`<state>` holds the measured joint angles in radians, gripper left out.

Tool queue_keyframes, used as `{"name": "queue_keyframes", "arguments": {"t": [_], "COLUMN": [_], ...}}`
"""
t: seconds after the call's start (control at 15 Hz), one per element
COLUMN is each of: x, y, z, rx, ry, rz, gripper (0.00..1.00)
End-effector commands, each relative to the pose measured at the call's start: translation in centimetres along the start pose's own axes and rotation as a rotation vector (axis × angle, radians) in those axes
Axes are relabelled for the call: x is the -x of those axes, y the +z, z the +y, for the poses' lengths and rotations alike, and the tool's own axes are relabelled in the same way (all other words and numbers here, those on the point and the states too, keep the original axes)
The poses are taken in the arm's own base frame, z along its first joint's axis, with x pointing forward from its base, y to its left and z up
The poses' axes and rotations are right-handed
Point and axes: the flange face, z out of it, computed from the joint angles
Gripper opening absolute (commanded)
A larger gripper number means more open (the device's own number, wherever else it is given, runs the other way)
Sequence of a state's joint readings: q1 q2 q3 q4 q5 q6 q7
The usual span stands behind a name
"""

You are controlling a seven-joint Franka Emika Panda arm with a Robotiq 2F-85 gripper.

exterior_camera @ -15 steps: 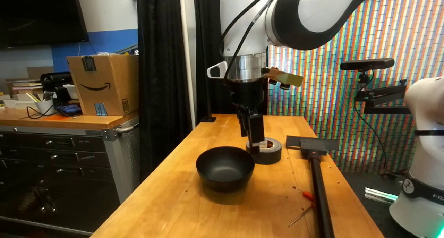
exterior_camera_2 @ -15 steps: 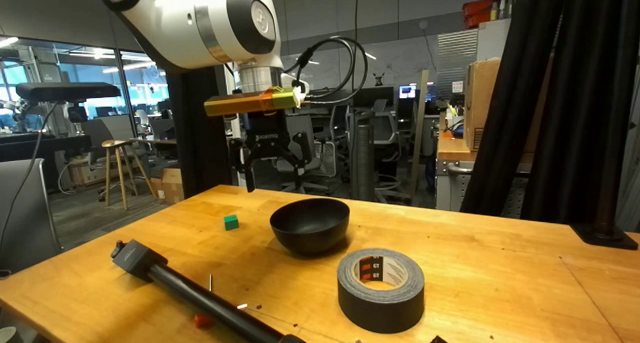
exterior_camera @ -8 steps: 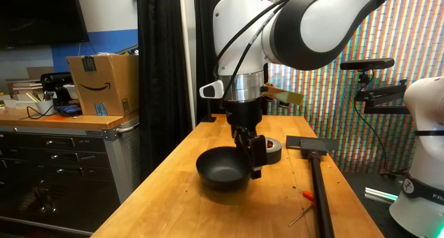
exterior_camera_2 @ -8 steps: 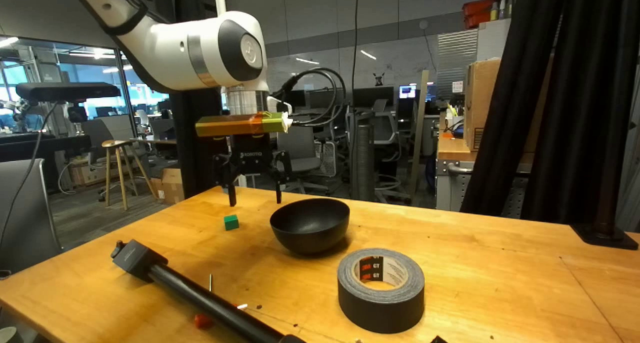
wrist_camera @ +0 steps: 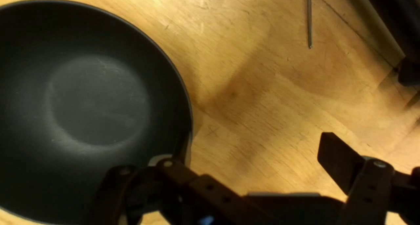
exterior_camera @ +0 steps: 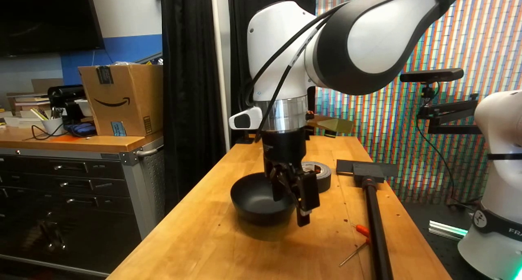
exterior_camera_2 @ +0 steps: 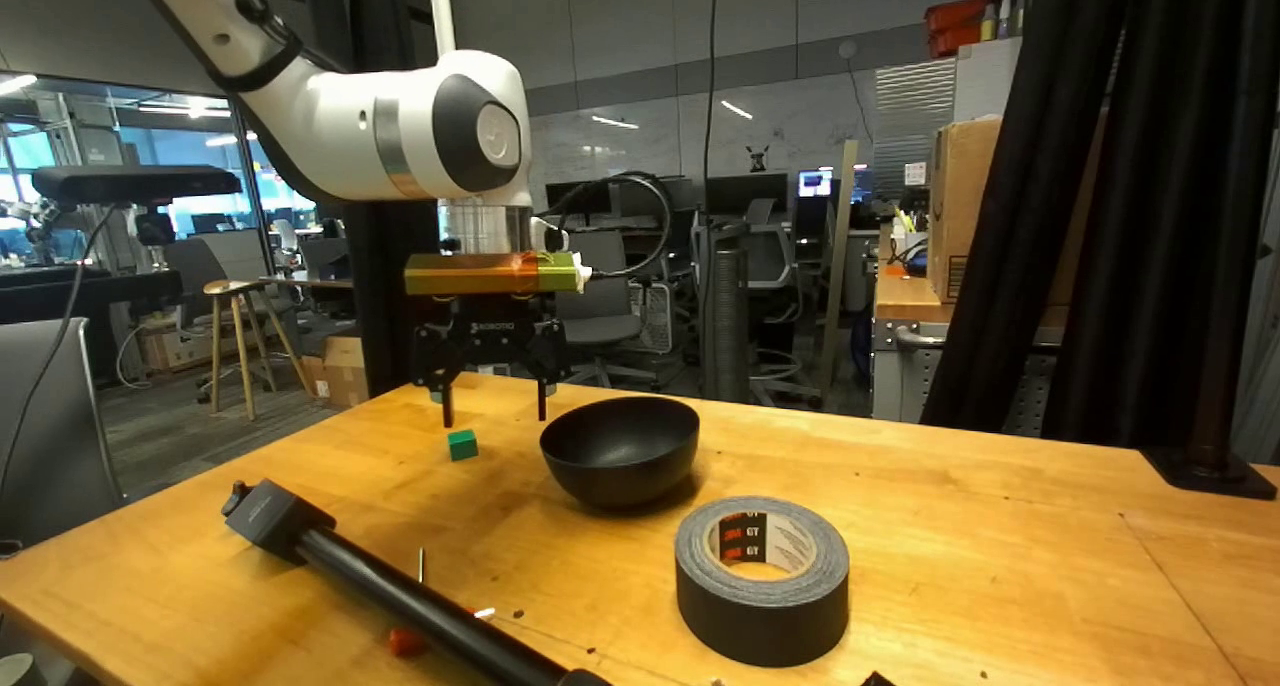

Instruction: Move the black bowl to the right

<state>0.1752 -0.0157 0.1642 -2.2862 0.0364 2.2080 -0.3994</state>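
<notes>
I am in what looks to me like a robotics lab, part workshop and part office. On my wooden bench (exterior_camera_2: 1000,566) lie a roll of 3M tape (exterior_camera_2: 762,621) and, near the right edge in an exterior view, an orange-handled hand tool (exterior_camera: 362,230). Past that same edge stand a white Franka base (exterior_camera: 487,249) and a bar-shaped camera (exterior_camera: 432,74) on a jointed mount (exterior_camera: 456,129). Off the left edge of the bench I see a drawered tool cabinet (exterior_camera: 87,214) with a cardboard Amazon box (exterior_camera: 112,116) on top. In an exterior view, beyond the far edge, desk chairs (exterior_camera_2: 605,328) and computer monitors (exterior_camera_2: 748,188) say office; past the left edge there rises a glass partition (exterior_camera_2: 185,138).
</notes>
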Motion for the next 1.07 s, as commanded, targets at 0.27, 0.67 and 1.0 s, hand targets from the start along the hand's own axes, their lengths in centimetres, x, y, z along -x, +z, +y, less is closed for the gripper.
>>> {"name": "queue_keyframes", "arguments": {"t": [0.27,0.67,1.0], "x": [2.0,4.4,6.2], "y": [0.5,1.3,2.0], "z": [0.9,4.9,6.8], "rx": [-0.072,-0.091,-0.100], "ry": [-0.200,-0.219,-0.185], "rz": [0.051,0.062,0.063], "gripper": [1.00,1.00,1.00]}}
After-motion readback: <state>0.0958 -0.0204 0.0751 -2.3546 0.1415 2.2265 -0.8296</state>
